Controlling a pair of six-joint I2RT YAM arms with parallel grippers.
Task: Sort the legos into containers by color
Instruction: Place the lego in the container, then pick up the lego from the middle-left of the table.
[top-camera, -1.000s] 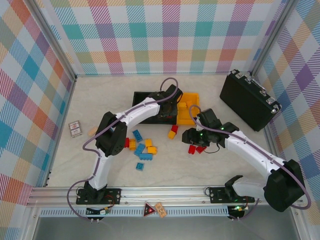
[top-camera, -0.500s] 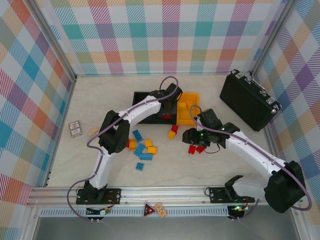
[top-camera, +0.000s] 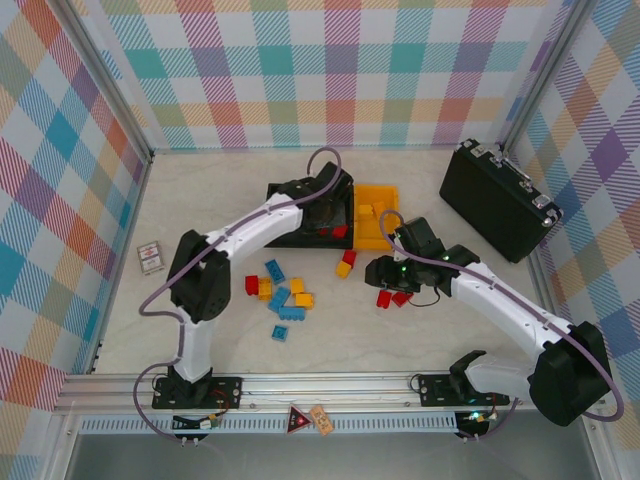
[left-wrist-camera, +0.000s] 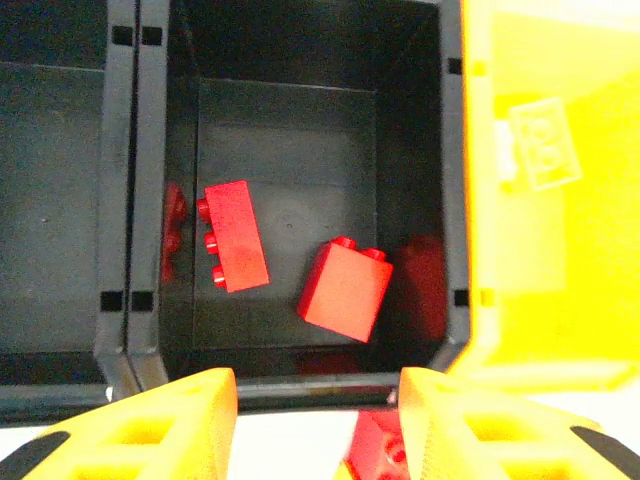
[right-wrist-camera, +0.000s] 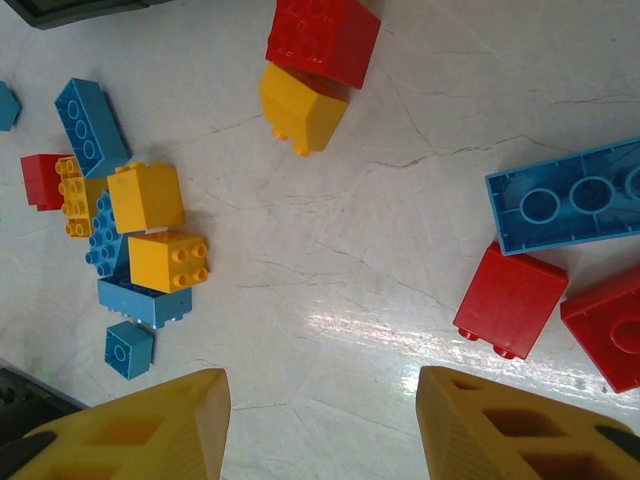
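Right wrist: blue lego (right-wrist-camera: 570, 205) cut off at rt edge.

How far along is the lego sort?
Partway. Done: two red bricks lie in the middle black bin; yellow ones sit in the yellow bin. In hand: nothing; left gripper hangs open over that black bin, right gripper open above the table. Left: the mixed pile, a red-yellow pair, and reds plus a blue brick by the right gripper.
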